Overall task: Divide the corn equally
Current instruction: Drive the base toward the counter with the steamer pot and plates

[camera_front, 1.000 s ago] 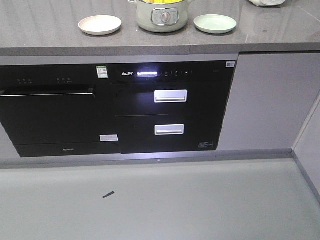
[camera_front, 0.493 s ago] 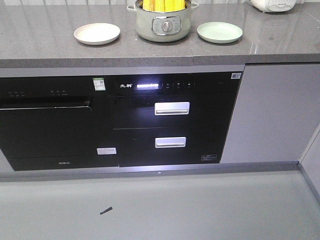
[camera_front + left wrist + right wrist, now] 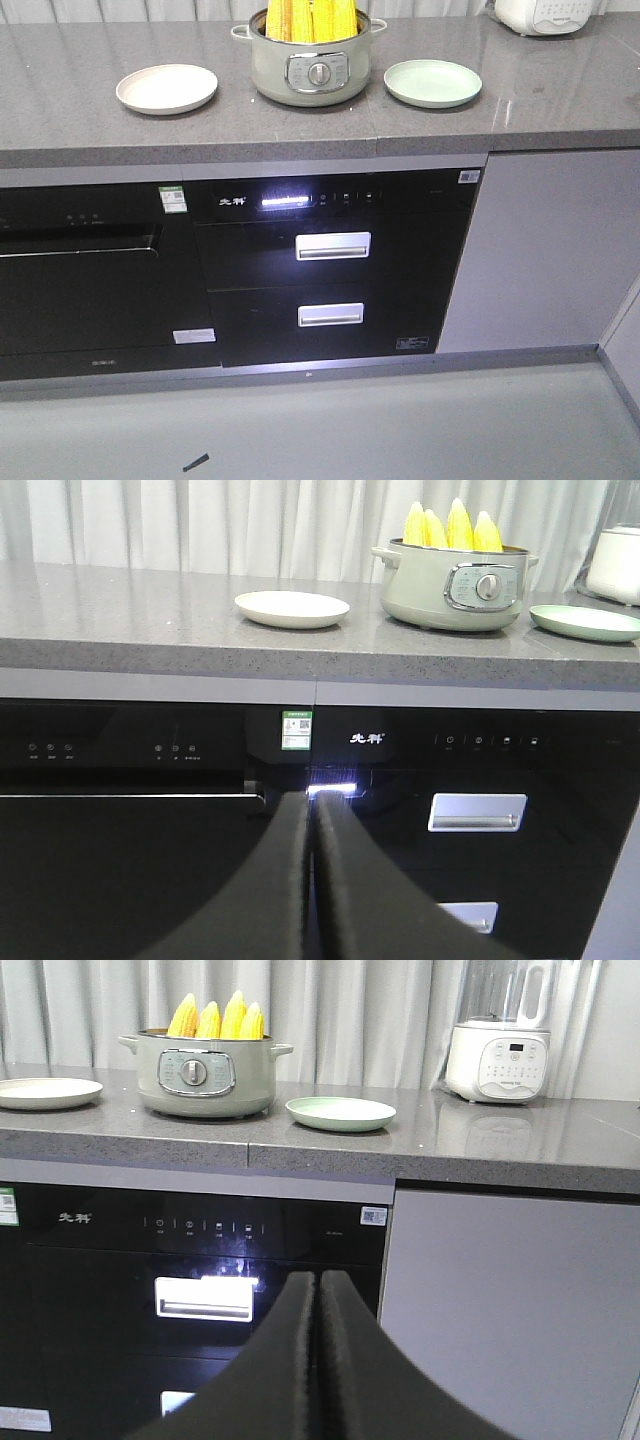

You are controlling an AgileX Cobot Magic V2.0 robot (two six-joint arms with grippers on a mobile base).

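Observation:
Several yellow corn cobs [image 3: 311, 18] [image 3: 450, 525] [image 3: 217, 1017] stand upright in a pale green pot [image 3: 308, 68] [image 3: 455, 585] [image 3: 205, 1078] at the middle of the grey countertop. A cream plate [image 3: 166, 88] [image 3: 292, 608] [image 3: 45, 1092] lies left of the pot and a green plate [image 3: 432, 82] [image 3: 588, 621] [image 3: 341, 1112] right of it, both bare. My left gripper [image 3: 313, 802] is shut and holds nothing, low in front of the black appliance. My right gripper [image 3: 318, 1280] is shut and holds nothing too. Neither arm shows in the front view.
Under the countertop [image 3: 560, 100] sit a black oven [image 3: 80, 270] and a black unit with two silver drawer handles [image 3: 332, 245]. A white appliance [image 3: 497, 1060] stands at the counter's right end. Grey floor [image 3: 400, 430] lies in front, with a small dark scrap [image 3: 195, 462].
The front view has shifted: counter, pot and plates now sit lower in the picture, and more of the corn shows above the pot.

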